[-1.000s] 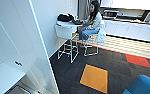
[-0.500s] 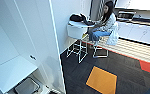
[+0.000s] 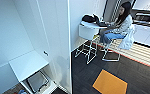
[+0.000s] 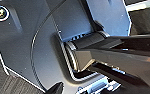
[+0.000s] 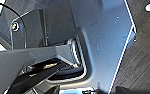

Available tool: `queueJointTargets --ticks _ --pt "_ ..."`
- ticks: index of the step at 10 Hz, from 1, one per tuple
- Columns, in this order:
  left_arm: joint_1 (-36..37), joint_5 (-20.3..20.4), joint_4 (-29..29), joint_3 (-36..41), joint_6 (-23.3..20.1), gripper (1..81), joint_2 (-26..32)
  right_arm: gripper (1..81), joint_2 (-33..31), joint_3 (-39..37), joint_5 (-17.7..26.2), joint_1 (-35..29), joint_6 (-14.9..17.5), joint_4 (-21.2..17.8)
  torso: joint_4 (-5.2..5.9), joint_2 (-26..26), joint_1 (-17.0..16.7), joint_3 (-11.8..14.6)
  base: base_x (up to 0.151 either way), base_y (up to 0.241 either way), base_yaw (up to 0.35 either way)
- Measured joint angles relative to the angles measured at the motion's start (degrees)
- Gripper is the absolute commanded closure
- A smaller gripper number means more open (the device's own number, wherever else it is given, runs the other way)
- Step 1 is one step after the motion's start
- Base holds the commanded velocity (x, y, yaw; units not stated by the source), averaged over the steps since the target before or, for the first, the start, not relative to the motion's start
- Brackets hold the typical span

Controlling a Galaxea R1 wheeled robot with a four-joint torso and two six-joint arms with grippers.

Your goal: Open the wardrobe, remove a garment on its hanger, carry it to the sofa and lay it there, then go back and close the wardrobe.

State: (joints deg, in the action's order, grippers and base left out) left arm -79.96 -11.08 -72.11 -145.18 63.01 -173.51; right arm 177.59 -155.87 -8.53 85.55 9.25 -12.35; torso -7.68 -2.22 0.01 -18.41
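The wardrobe [image 3: 53,37] rises at the left of the head view, tall and white. Its inside is open to me, with a white shelf [image 3: 28,63] low down and a small black bracket [image 3: 45,53] on the inner wall. A white upright panel edge [image 3: 69,50] separates it from the room. In the left wrist view, dark bars of my left gripper [image 4: 131,57] lie against my own grey body shell. My right gripper [image 5: 38,71] shows the same way in the right wrist view, over dark carpet.
A person [image 3: 118,25] sits on a stool at a small white table [image 3: 89,28] that carries a black bundle [image 3: 89,18]. Dark carpet with an orange tile [image 3: 110,82] covers the floor. A grey bin [image 3: 37,81] sits under the shelf.
The whole head view has shifted: the camera turned toward the wardrobe, so the table and the person now sit further right and the wardrobe takes up more of the left.
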Motion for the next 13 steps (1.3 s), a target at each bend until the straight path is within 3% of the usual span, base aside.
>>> queueJointTargets --ticks 13 --pt "0.16 0.17 0.26 -1.21 0.16 1.0 -1.66 1.0 -0.83 -0.56 0.16 0.66 0.0 0.17 0.0 0.0 0.02 0.0 0.0 0.0 0.322"
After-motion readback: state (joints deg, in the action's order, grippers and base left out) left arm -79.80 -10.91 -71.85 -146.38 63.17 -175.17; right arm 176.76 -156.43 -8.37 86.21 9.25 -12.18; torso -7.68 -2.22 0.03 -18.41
